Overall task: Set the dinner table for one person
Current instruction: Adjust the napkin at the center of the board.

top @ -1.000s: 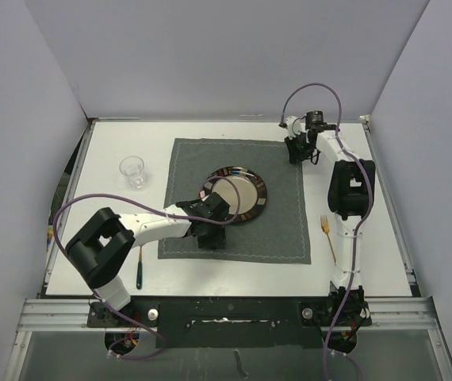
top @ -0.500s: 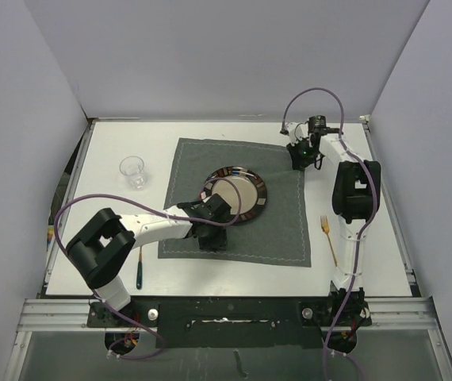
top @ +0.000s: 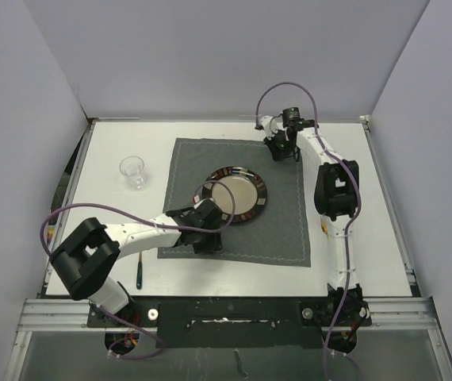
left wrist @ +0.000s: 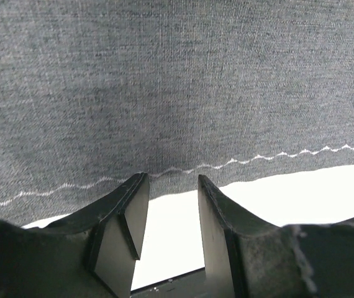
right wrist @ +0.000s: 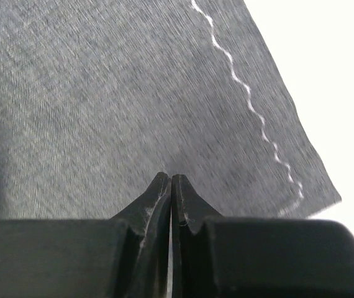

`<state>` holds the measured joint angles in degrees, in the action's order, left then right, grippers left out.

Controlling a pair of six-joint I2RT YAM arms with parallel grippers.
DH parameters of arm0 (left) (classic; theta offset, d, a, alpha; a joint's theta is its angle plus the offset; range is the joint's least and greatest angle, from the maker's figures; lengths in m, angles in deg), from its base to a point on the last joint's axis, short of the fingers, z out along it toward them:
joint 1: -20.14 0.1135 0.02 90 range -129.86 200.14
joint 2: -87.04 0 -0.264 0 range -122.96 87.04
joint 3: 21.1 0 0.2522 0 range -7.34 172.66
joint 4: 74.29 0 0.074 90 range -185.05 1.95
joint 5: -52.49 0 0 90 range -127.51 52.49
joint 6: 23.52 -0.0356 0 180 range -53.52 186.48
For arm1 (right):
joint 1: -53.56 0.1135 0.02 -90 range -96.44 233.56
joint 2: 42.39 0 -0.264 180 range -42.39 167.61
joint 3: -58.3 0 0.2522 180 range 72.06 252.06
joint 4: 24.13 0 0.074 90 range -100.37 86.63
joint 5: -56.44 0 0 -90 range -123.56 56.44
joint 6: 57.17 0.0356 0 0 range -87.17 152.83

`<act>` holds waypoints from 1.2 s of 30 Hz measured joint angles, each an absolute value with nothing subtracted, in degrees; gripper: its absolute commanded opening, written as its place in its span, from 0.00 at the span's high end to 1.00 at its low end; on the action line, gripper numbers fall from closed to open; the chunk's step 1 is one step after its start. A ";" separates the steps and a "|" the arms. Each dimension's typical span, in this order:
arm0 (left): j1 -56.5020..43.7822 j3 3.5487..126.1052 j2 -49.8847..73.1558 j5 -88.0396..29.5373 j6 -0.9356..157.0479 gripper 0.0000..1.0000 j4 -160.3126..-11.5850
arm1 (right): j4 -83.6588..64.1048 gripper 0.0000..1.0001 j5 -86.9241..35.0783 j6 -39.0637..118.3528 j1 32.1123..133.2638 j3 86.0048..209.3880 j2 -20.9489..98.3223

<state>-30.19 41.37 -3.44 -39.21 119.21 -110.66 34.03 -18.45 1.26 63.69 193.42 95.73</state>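
Though partly beneath placemat [top: 281, 230], dinner table [top: 115, 143] apparently longest left-to-right.

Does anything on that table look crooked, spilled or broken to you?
Nothing is spilled or broken. The one oddity is the grey placemat, which lies slightly askew: its edges tilt a little against the edges of the dinner table. The plate sits near its middle, and the glass stands upright off to the left.
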 measured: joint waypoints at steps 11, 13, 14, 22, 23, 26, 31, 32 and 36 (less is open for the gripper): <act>-30.47 40.16 5.15 -41.41 119.23 0.64 -113.02 | 33.64 1.00 -20.57 1.17 64.96 195.24 98.68; -30.47 40.16 5.66 -41.65 119.14 0.64 -113.42 | 33.59 1.00 -20.92 1.13 64.96 195.24 98.68; -30.49 40.16 5.88 -41.79 118.97 0.64 -113.61 | 33.57 1.00 -20.99 1.13 64.96 195.24 98.68; -30.89 48.08 16.30 -50.00 112.34 0.03 -125.24 | 31.21 0.99 -22.47 2.61 66.01 188.07 88.54; -30.82 50.85 18.31 -51.62 110.88 0.02 -126.62 | 31.17 0.89 -23.13 2.53 66.62 188.09 85.57; -29.95 58.90 24.13 -55.21 107.73 0.02 -128.76 | 31.25 0.42 -25.66 2.57 69.86 188.88 74.75; -28.74 62.44 30.55 -57.26 106.09 0.02 -133.44 | 28.26 0.50 -27.15 3.14 76.98 173.58 49.20; -28.63 61.58 31.01 -57.04 106.25 0.02 -134.36 | 28.13 0.65 -26.95 3.53 77.37 167.68 44.37; -28.46 53.65 31.27 -54.42 108.37 0.02 -136.87 | 31.12 1.00 -23.24 6.70 70.90 148.18 34.18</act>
<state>-28.46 53.65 31.27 -54.42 108.37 -136.87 31.12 -23.24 6.70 70.90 148.18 34.18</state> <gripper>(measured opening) 0.979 0.078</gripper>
